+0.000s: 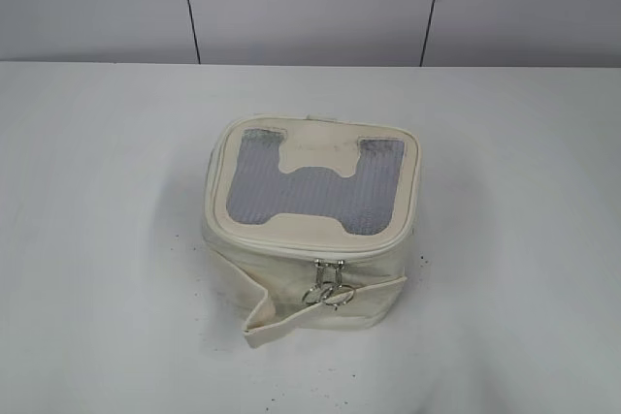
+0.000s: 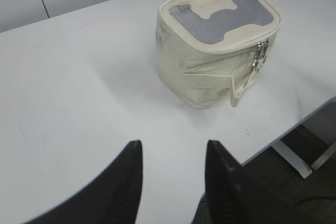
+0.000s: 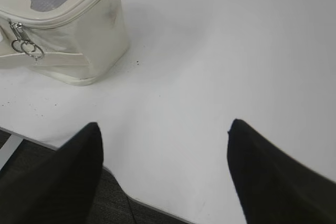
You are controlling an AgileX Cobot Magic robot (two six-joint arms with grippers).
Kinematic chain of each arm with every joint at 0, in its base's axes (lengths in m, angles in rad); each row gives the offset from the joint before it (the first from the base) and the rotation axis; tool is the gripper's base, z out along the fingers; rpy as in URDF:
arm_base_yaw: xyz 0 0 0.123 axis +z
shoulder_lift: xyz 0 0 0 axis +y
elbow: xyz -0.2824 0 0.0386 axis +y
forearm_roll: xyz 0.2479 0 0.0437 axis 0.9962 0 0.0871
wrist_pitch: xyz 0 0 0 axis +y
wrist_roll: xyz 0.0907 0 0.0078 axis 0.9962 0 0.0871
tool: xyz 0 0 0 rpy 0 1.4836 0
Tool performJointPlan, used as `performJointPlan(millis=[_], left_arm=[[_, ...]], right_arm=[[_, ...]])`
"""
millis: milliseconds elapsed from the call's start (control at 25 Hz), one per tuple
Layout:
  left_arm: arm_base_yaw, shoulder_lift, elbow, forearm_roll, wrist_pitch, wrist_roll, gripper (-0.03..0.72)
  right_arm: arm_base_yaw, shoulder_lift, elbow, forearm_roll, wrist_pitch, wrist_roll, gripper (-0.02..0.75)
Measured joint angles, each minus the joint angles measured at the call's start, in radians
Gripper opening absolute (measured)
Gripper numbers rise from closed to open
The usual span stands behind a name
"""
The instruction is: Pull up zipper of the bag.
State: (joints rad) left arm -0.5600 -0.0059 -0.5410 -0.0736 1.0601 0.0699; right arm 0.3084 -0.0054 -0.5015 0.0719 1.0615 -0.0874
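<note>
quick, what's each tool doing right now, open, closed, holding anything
Left tool: open, empty, away from the bag.
Right tool: open wide, empty, over the table.

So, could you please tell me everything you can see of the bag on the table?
The bag is small, boxy and cream-white, apparently of soft fabric. Its flat top is cream with a grey, roughly H-shaped mesh panel. The zipper runs round the lid rim and looks closed, with two silver ring pulls hanging together at the front. A loose strap droops from the front. It stands upright on the white table, touched by neither gripper.
</note>
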Motion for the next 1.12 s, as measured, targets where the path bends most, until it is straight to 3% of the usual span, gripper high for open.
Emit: performJointPlan(millis=[400, 520, 720, 800, 1120], left_arm=[[0.018, 0.000, 0.000, 0.000, -0.001, 0.000, 0.309], [0.118, 0.000, 0.000, 0.000, -0.001, 0.000, 0.308], [0.379, 0.000, 0.000, 0.000, -0.001, 0.000, 0.308], [0.454, 0.000, 0.000, 0.000, -0.001, 0.000, 0.308], [0.484, 0.000, 0.000, 0.001, -0.001, 0.000, 0.308]], right_arm=[[0.000, 0.000, 0.000, 0.000, 0.000, 0.000, 0.574], [-0.039, 0.000, 0.000, 0.000, 0.000, -0.001, 0.574], [-0.237, 0.000, 0.000, 0.000, -0.001, -0.001, 0.574], [-0.286, 0.000, 0.000, 0.000, -0.001, -0.001, 0.574], [-0.307, 0.000, 0.000, 0.000, -0.001, 0.000, 0.574]])
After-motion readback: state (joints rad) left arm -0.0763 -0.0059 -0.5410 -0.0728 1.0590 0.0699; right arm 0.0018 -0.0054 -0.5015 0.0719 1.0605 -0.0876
